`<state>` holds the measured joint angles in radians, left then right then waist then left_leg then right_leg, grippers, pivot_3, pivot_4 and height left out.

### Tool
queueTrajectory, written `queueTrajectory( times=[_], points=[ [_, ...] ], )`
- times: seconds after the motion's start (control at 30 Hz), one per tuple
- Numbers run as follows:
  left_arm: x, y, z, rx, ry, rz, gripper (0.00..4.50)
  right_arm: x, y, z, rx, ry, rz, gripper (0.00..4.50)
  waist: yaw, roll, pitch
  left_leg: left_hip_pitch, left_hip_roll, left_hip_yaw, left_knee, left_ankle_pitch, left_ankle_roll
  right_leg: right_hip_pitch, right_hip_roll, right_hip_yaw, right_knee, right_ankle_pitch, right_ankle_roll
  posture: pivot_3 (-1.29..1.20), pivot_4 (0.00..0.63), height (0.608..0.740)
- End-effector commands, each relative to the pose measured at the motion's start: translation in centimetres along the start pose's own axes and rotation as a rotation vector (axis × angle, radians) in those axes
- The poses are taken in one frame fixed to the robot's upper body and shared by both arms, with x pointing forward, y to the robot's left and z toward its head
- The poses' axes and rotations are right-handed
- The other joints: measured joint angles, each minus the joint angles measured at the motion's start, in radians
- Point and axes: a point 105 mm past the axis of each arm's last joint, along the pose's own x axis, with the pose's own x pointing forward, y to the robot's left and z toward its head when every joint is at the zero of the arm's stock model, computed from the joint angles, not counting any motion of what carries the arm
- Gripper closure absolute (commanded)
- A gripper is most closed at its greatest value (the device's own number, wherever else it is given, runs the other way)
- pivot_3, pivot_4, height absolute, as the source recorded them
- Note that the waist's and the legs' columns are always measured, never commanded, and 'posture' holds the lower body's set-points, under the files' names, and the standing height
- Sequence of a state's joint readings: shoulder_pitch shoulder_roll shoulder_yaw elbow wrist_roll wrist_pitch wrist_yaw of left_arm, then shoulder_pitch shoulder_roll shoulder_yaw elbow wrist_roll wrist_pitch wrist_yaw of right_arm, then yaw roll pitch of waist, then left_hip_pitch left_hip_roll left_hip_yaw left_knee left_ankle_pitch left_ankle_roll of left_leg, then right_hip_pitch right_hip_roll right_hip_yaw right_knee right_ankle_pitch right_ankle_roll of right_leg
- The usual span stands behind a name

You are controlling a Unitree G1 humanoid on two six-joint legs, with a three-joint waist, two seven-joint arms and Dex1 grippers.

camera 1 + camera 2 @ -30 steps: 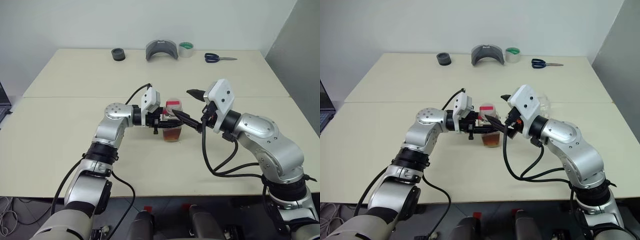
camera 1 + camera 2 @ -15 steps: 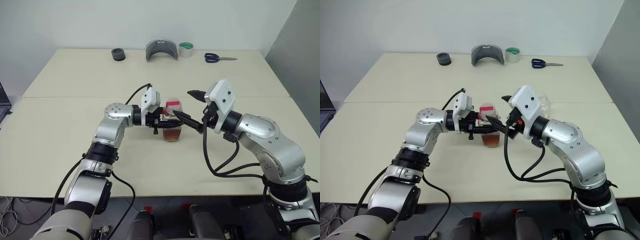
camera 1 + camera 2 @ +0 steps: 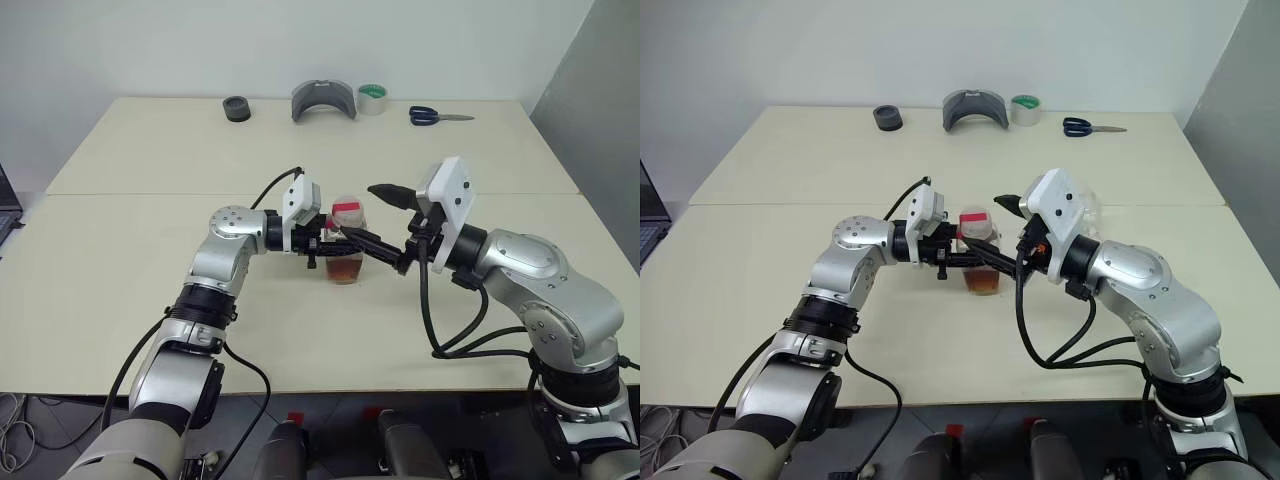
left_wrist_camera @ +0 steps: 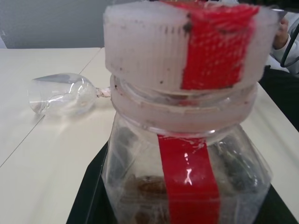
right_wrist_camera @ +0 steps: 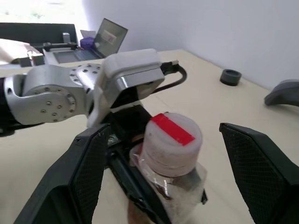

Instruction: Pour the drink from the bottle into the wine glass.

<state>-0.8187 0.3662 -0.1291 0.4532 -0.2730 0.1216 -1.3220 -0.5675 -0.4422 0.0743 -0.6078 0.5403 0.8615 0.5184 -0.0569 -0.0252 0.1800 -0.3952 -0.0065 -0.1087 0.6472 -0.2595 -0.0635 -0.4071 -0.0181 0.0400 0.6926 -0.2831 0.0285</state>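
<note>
Left eye view, right gripper (image 3: 378, 215) rolled, bottle (image 3: 345, 254) unmoved

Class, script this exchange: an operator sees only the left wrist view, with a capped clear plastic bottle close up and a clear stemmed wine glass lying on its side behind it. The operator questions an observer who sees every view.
Operator: What is holding this bottle?
Observer: The left gripper is shut on the small clear plastic bottle, which stands upright.
Operator: Where is the other gripper?
Observer: The right gripper is open, with one black finger on each side of the red-and-white cap, which is still on.
</note>
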Motion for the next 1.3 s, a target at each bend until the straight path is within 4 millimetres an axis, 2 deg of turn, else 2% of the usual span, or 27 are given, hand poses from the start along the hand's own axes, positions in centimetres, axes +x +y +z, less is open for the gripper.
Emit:
queueTrajectory(
  times=[0.03, 0.33, 0.7, 0.8, 0.93, 0.97, 1.13, 1.3],
  points=[
    [0.1, 0.2, 1.9, 0.061, -0.048, -0.004, 2.81, 0.1, -0.3, 1.1, -0.01, -0.02, -0.018, 0.55, 0.0, 0.0, 0.0, 0.0, 0.0, 0.0, 0.0, 0.0, 0.0, 0.0, 0.0, 0.0, 0.0, 0.0, 0.0, 0.0, 0.15, 0.74],
    [0.4, 0.0, 1.8, 0.066, -0.052, -0.008, 2.81, 1.5, -0.6, 0.6, 0.001, 0.012, 0.002, 0.55, 0.0, 0.0, 0.0, 0.0, 0.0, 0.0, 0.0, 0.0, 0.0, 0.0, 0.0, 0.0, 0.0, 0.0, 0.0, 0.0, 0.15, 0.74],
    [0.3, -0.2, 1.8, 0.066, -0.053, 0.001, 2.81, 2.2, -0.8, 0.5, 0.011, 0.007, 0.014, 0.55, 0.0, 0.0, 0.0, 0.0, 0.0, 0.0, 0.0, 0.0, 0.0, 0.0, 0.0, 0.0, 0.0, 0.0, 0.0, 0.0, 0.15, 0.74],
    [0.2, -0.3, 1.7, 0.065, -0.051, 0.003, 2.81, 2.3, -0.8, 0.5, 0.012, 0.0, 0.013, 1.17, 0.0, 0.0, 0.0, 0.0, 0.0, 0.0, 0.0, 0.0, 0.0, 0.0, 0.0, 0.0, 0.0, 0.0, 0.0, 0.0, 0.15, 0.74],
    [0.2, -0.4, 1.7, 0.066, -0.051, 0.003, 2.81, 2.4, -0.9, 0.6, 0.013, -0.007, 0.01, 2.55, 0.0, 0.0, 0.0, 0.0, 0.0, 0.0, 0.0, 0.0, 0.0, 0.0, 0.0, 0.0, 0.0, 0.0, 0.0, 0.0, 0.15, 0.74],
    [0.2, -0.4, 1.7, 0.066, -0.051, 0.003, 2.81, 2.4, -0.9, 0.6, 0.013, -0.007, 0.01, 2.69, 0.0, 0.0, 0.0, 0.0, 0.0, 0.0, 0.0, 0.0, 0.0, 0.0, 0.0, 0.0, 0.0, 0.0, 0.0, 0.0, 0.15, 0.74],
    [0.2, -0.6, 1.7, 0.064, -0.052, 0.002, 2.81, 2.5, -0.8, 0.4, -0.012, 0.002, 0.016, 2.68, 0.0, 0.0, 0.0, 0.0, 0.0, 0.0, 0.0, 0.0, 0.0, 0.0, 0.0, 0.0, 0.0, 0.0, 0.0, 0.0, 0.15, 0.74],
    [0.3, -0.7, 1.8, 0.062, -0.055, 0.002, 2.81, 2.6, -0.9, 0.8, -0.145, -0.002, -0.01, 2.68, 0.0, 0.0, 0.0, 0.0, 0.0, 0.0, 0.0, 0.0, 0.0, 0.0, 0.0, 0.0, 0.0, 0.0, 0.0, 0.0, 0.15, 0.74]
  ],
)
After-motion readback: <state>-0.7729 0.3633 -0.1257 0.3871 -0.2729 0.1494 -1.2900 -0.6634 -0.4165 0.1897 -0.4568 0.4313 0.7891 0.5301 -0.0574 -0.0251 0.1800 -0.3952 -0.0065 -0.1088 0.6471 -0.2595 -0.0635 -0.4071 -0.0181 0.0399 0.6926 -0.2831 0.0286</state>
